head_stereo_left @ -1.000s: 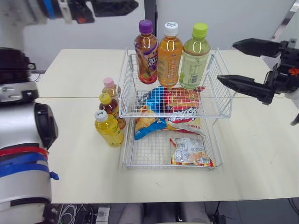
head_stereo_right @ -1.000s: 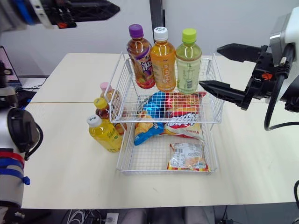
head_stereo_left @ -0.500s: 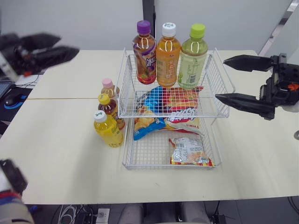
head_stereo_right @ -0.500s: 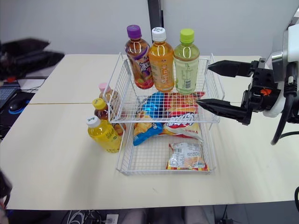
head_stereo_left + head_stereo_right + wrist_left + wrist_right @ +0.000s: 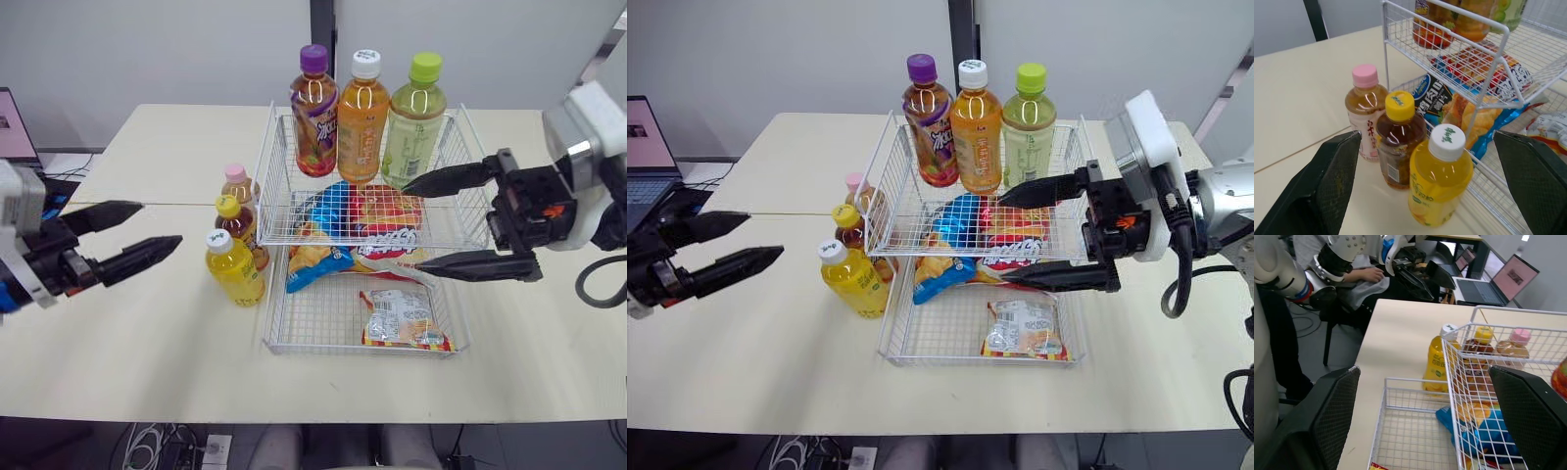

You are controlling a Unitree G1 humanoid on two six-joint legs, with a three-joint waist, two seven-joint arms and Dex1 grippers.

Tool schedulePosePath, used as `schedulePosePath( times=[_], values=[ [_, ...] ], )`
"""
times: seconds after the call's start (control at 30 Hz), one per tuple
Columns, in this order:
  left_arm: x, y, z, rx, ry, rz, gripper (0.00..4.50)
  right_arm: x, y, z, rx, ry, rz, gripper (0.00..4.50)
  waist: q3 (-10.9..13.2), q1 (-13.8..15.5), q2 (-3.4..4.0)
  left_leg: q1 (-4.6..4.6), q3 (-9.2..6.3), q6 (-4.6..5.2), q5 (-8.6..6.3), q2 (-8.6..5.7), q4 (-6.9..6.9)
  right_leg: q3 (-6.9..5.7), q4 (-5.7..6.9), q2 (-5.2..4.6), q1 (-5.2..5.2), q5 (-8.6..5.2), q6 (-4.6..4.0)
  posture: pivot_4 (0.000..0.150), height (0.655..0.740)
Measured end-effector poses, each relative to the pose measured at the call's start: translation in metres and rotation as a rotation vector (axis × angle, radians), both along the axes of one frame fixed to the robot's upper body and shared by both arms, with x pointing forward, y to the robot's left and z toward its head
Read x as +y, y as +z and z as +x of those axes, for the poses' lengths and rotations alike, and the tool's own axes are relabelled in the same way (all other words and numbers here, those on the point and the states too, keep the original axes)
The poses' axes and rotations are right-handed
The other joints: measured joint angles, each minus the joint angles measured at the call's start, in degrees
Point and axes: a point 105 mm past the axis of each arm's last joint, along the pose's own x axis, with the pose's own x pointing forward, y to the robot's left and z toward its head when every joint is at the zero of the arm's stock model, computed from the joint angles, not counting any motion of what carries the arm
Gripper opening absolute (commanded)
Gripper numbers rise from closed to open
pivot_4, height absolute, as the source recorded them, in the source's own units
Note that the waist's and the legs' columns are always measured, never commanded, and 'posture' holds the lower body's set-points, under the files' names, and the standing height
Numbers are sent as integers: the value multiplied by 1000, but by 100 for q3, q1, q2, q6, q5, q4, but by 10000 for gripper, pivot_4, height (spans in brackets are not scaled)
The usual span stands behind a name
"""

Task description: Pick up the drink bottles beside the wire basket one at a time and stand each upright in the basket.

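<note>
Black left end effector [image 5: 162, 221] gapes wide toward yellow bottle [image 5: 235, 270]; right end effector [image 5: 413, 226] wide at basket [image 5: 464, 145].

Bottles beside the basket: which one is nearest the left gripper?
The white-capped yellow bottle, at the front of the row. The yellow-capped bottle and the pink-capped bottle stand behind it, farther from the left gripper.

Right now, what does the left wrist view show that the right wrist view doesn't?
Left wrist view: the pink-capped bottle, yellow-capped bottle and white-capped bottle stand unobstructed on the table, labels facing the camera, framed by the open left hand. Right wrist view: an open laptop beyond the table's edge, and two of the bottles seen through the wire. Shared: all three bottles, the wire basket and the blue snack bag.
</note>
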Motion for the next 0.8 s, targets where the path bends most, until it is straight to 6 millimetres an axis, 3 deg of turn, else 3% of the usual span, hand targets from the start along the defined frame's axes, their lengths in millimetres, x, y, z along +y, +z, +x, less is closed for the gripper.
schedulePosePath(
  times=[0.13, 0.37, 0.8],
  values=[
    [-6, -13, -1, -1, 17, -21, 44650, 3, 1, -1, -3, 32, -13, 45000, -1, 11, -1, 2, -4, 0, 0, 1, 0, -4, -1, 0, 3, 0, 0, 1500, 7400],
    [-24, -31, 17, -21, 57, -61, 44650, 5, -1, 1, 13, 45, -10, 45000, -1, 16, -1, 3, -4, 0, 0, -3, -1, -3, -1, -1, 6, 0, 0, 1500, 7400],
    [-45, -41, 39, -22, 64, -70, 44650, 3, 1, 2, 10, 28, -2, 45000, -1, 11, -2, 2, -1, 0, -1, -3, -1, -2, 0, 2, 4, 0, 0, 1500, 7400]
  ],
)
